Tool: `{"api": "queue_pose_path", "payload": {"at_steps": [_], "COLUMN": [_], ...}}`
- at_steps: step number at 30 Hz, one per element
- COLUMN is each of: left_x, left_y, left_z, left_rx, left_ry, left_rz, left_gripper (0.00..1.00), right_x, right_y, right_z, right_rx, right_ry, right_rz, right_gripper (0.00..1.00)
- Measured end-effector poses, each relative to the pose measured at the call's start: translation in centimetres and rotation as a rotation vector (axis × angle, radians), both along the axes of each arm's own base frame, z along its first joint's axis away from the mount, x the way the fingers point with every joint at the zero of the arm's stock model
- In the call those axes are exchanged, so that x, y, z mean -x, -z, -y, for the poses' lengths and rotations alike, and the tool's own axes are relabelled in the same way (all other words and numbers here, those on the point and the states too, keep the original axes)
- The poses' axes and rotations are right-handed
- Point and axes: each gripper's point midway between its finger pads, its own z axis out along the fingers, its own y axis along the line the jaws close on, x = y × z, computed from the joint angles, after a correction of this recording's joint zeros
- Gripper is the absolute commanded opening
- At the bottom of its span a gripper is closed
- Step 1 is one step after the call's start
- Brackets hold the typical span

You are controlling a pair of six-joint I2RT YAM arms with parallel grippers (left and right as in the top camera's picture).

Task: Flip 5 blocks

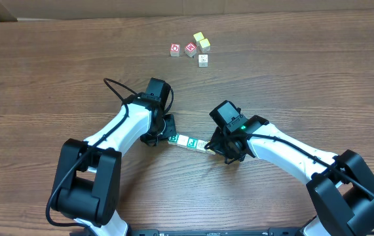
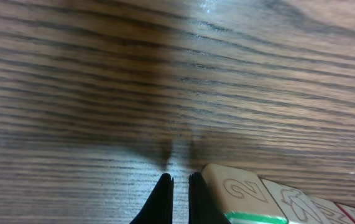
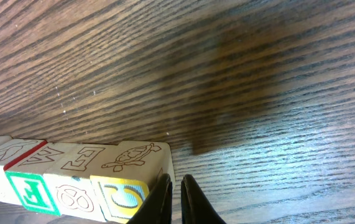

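Note:
A short row of several pale letter blocks (image 1: 190, 141) lies on the wooden table between my two grippers. My left gripper (image 1: 168, 136) stands shut at the row's left end, with nothing between its fingers. In the left wrist view this gripper (image 2: 177, 181) rests on the table, its right finger against the block marked "2" (image 2: 238, 186). My right gripper (image 1: 214, 148) stands shut and empty at the row's right end. In the right wrist view this gripper (image 3: 176, 181) has its left finger against the turtle block (image 3: 137, 159), whose front face is yellow. An "E" block (image 3: 78, 158) comes after it.
A loose group of cubes sits at the far middle of the table: two red-printed ones (image 1: 175, 50) (image 1: 190, 48), two yellowish ones (image 1: 199, 38) (image 1: 205, 45) and a whitish one (image 1: 203, 59). Both arms reach in from the near edge.

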Motion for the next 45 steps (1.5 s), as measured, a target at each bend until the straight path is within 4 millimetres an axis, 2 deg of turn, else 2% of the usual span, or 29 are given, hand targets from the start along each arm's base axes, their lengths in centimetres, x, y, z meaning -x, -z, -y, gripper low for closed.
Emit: {"api": "queue_pose_path", "payload": {"at_steps": [19, 27, 37, 45], "left_x": [-1.1, -2.4, -3.2, -3.8], "left_y": [-0.5, -0.7, -1.0, -1.2], "left_z": [1.1, 1.5, 1.8, 1.9], "left_rx": [0.057, 0.069, 0.078, 0.082], "left_ry": [0.117, 0.126, 0.128, 0.127], "left_rz": [0.047, 0.101, 0.136, 0.158], "left_gripper": [0.04, 0.04, 0.04, 0.04], "right_x": [0.1, 0.4, 1.4, 2.9], "right_y": [0.1, 0.1, 0.1, 0.1], "right_z": [0.2, -0.1, -0.8, -2.3], "right_rx": [0.009, -0.019, -0.072, -0.086], "right_ry": [0.011, 0.100, 0.292, 0.368], "right_rz": [-0.005, -0.047, -0.147, -0.194], "right_gripper": [0.09, 0.08, 0.08, 0.08]}}
